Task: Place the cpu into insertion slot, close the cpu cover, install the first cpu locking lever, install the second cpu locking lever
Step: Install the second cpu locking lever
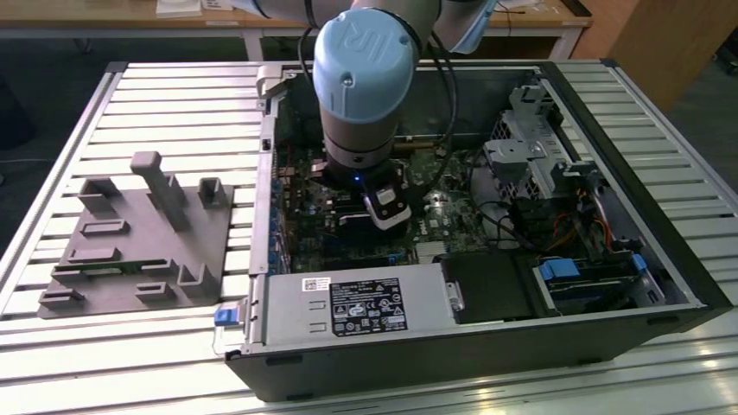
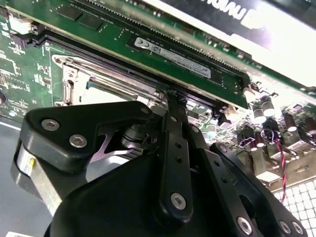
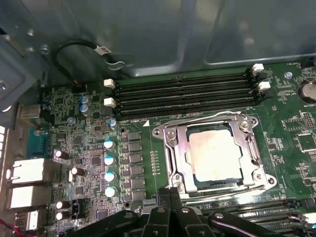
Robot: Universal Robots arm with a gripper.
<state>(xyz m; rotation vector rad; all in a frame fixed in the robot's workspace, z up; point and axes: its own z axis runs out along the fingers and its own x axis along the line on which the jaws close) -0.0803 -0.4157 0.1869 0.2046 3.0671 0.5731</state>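
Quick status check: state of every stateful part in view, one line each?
cpu: seated in the socket, pale face up.
insertion slot: filled by the cpu.
cpu cover: down, framing the cpu.
locking levers: wire arms lying flat along the cover edges; latched or not, cannot tell.
gripper: jaws together, tip at the socket's edge, holding nothing visible.
computer case: side open, board exposed.

In the second wrist view the claw point(image 2: 170, 106) hides most of the insertion slot point(image 2: 79, 79). In the exterior view the arm point(image 1: 363, 95) covers the slot; the claw's grip can't be told.
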